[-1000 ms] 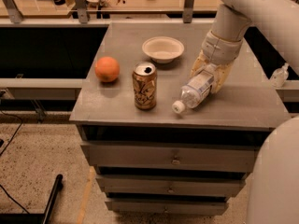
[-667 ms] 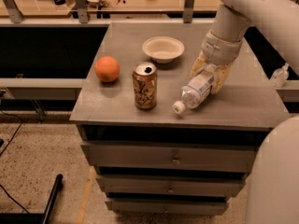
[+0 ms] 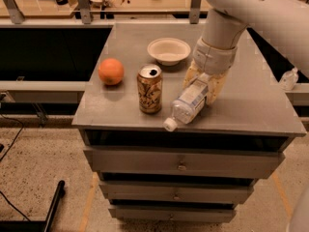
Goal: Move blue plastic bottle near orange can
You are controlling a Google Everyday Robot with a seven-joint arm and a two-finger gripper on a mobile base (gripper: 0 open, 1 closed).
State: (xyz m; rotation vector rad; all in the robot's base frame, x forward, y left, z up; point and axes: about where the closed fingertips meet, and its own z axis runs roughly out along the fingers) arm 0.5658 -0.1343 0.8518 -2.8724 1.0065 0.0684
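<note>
The blue plastic bottle [image 3: 187, 105] is a clear bottle with a white cap. It lies tilted on the grey cabinet top [image 3: 251, 100], cap pointing to the front edge. My gripper [image 3: 203, 87] comes down from the upper right, and its tan fingers [image 3: 215, 89] are shut on the bottle's rear end. The orange can [image 3: 149, 89] stands upright just left of the bottle, a small gap away from the cap end.
A round orange fruit [image 3: 111, 71] sits left of the can. A white bowl [image 3: 168, 50] stands behind the can and the gripper. The cabinet has drawers below, and its front edge is close to the bottle cap. A small white object [image 3: 289, 79] lies off to the right.
My gripper has moved left and toward the front with the bottle in it. The bottle's cap now sits closer to the can and the front edge.
</note>
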